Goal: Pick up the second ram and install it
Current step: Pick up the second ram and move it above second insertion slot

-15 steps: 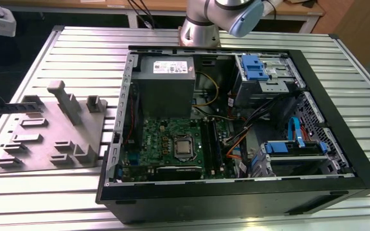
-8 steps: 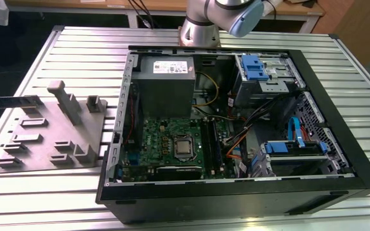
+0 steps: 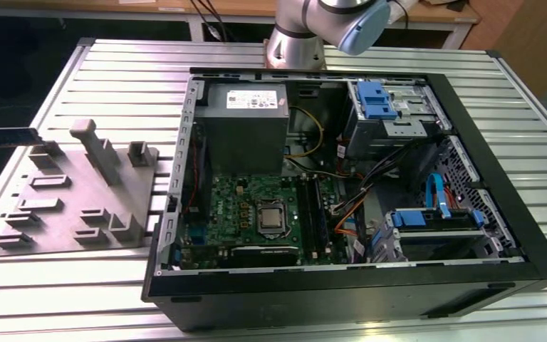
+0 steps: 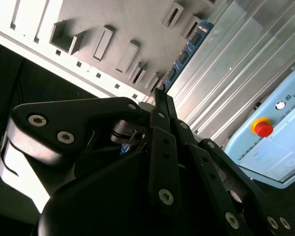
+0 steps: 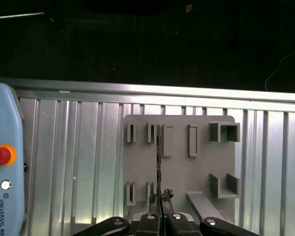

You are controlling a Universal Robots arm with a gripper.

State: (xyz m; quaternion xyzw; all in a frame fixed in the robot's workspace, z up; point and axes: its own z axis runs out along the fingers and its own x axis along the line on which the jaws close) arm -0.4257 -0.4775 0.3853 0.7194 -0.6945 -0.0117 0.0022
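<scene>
The gripper (image 5: pixel 160 197) is seen pressed shut, its black fingers (image 4: pixel 162 142) brought together on one end of the second ram (image 5: pixel 160 157). The rest of the stick is left projecting straight out beyond the fingertips. In the first wrist view the ram is presented edge-on, as a thin dark line. In the second wrist view its flat blue-green face is turned to the camera.

Behind the held ram, the grey fixture block (image 5: pixel 196 167) is laid flat on the ribbed aluminium table (image 5: pixel 78 162). In the first wrist view the line of the ram is drawn across the block between two of its narrow slots. Whether the stick's far end touches the block cannot be told from the wrist views.

A pale blue teach pendant (image 5: pixel 5 123) with a red stop button (image 5: pixel 0 155) is placed on the table, well apart from the block.

In the exterior view the block is shown at the exterior view's left, with a grey upright post (image 3: pixel 93 146) raised from it. Just beside it, toward the exterior view's right, an open black computer case (image 3: pixel 350 292) is laid on its side. The green motherboard (image 3: pixel 240 203) and the grey power-supply box (image 3: pixel 245 121) are exposed inside it. Farthest back, the robot arm (image 3: pixel 335 21) is mounted beyond the case.
</scene>
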